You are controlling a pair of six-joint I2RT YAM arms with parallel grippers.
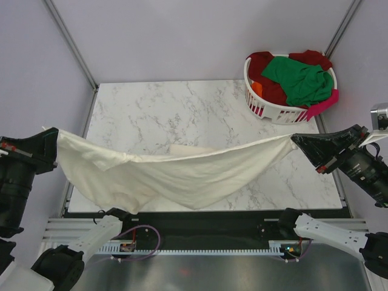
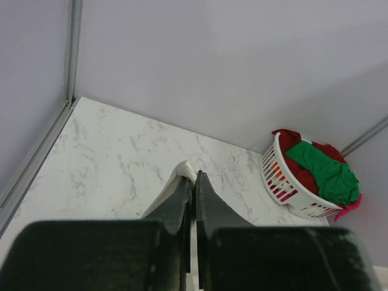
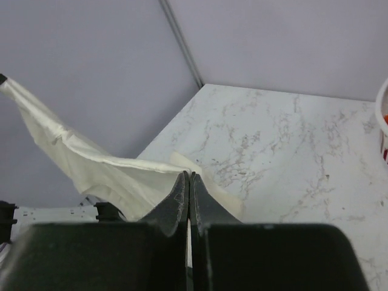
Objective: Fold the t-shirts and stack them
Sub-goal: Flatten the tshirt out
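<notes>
The cream shirt (image 1: 182, 176) sags over the near edge of the table (image 1: 151, 103), strung between both grippers. The left gripper (image 1: 54, 138) is clamped on its left end and the right gripper (image 1: 295, 140) on its right end. Both arms are raised outside the table's sides, pointing inward. At far right, a basket (image 1: 267, 110) holds a green shirt (image 1: 300, 79), a red shirt (image 1: 260, 62) and a pink shirt (image 1: 324, 106).

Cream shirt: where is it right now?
Top view: the cream shirt hangs stretched between the left gripper and right gripper, sagging above the table's near half; the basket sits at the far right corner.
</notes>
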